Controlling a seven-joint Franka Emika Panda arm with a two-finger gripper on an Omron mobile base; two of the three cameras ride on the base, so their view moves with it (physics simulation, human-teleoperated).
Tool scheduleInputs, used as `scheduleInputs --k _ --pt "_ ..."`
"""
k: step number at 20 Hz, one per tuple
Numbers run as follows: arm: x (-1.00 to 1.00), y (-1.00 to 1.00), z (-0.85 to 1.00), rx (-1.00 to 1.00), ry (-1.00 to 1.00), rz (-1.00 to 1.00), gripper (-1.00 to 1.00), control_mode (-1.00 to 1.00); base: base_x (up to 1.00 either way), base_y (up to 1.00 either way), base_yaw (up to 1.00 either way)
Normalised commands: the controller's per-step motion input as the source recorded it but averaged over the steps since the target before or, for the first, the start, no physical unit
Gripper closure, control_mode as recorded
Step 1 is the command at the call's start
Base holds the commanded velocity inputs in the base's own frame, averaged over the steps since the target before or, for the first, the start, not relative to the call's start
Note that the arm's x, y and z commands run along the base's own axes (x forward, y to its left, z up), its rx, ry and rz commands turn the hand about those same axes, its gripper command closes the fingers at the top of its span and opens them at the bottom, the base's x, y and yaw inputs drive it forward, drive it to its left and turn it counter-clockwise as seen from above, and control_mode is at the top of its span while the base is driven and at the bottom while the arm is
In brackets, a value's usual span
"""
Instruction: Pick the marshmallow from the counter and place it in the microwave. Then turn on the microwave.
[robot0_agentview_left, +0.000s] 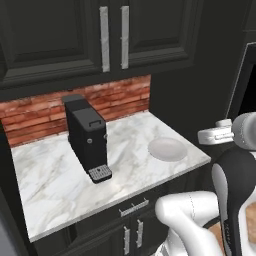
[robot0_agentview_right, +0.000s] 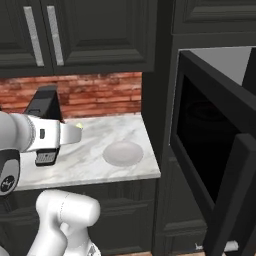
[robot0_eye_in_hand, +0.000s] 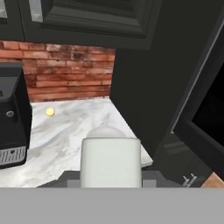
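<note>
- The two-finger gripper (robot0_eye_in_hand: 111, 186) is gripping the whitish-grey cube marshmallow (robot0_eye_in_hand: 111, 162), which is sitting between its jaws at the bottom of the hand view and is being carried clear of the white marble counter (robot0_eye_in_hand: 70, 131).
- The round grey plate (robot0_agentview_right: 123, 152) is lying on the counter beyond and below the held cube; the small yellow ball (robot0_eye_in_hand: 50, 112) is resting farther off to the tool's left, near the black coffee machine (robot0_agentview_left: 87, 137).
- The built-in black microwave (robot0_agentview_right: 215, 145) is standing to the tool's right, its dark glass door (robot0_agentview_right: 227, 200) hanging open toward the robot.
- Judgement: the carry phase is under way. The coming move is turning on one relation, the open cavity lying rightward of the gripper, past the dark cabinet wall (robot0_eye_in_hand: 148, 87).
- The cube is offering no long axis to align.
</note>
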Motion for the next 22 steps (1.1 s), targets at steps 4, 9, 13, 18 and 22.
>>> scheduleInputs --k 4,9,13,18,22 --pt "0.00 0.00 0.00 0.00 0.00 0.00 1.00 1.00 -0.55 0.00 0.09" --pt "0.00 0.00 0.00 0.00 0.00 0.00 1.00 1.00 -0.52 -0.06 0.08" --pt "0.00 0.00 0.00 0.00 0.00 0.00 1.00 1.00 -0.45 -0.11 0.10" --pt "0.00 0.00 0.00 0.00 0.00 0.00 1.00 1.00 -0.39 -0.12 0.13" --pt "0.00 0.00 0.00 0.00 0.00 0.00 1.00 1.00 -0.39 -0.17 0.17"
